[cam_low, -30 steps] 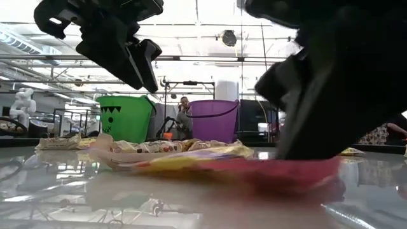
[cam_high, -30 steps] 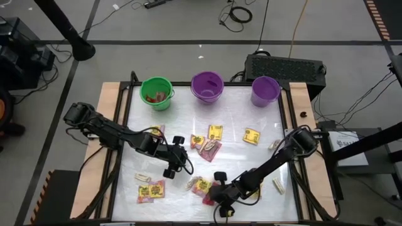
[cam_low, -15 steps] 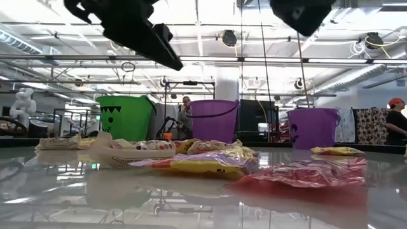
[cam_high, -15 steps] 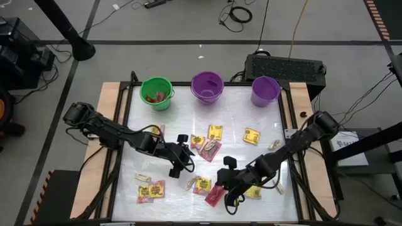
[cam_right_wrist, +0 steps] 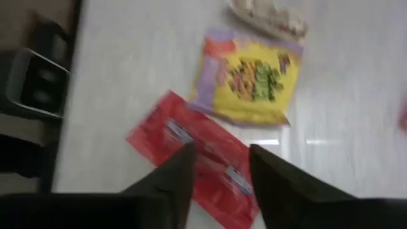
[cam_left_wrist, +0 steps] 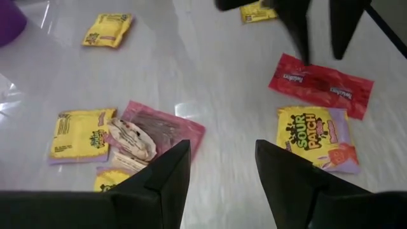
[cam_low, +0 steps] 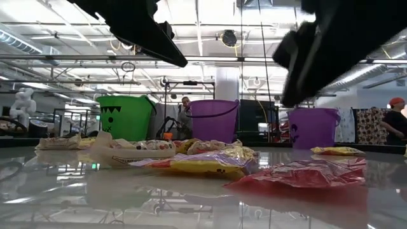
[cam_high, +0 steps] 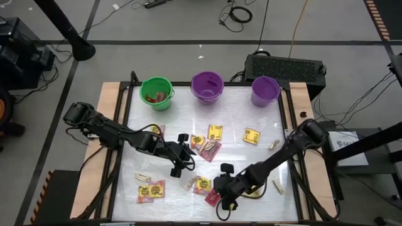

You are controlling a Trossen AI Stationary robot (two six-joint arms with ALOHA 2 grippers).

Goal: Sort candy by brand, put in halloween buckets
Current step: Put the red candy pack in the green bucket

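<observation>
Both arms reach in over the table's near half. The left arm stretches from the left edge toward the middle, its left gripper (cam_high: 181, 155) raised, the 2 fingers (cam_left_wrist: 164, 180) parted. The right arm angles in from the right edge, bent low; the right gripper (cam_high: 225, 196) points down near the front, fingers (cam_right_wrist: 170, 178) apart.

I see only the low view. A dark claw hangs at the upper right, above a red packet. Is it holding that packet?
Observer: No. In the right wrist view the right claw is open above the red packet, which lies flat on the table.
Operator: Is there candy inside the green bucket?
Observer: Yes. The high view shows red pieces in the green bucket.
</observation>
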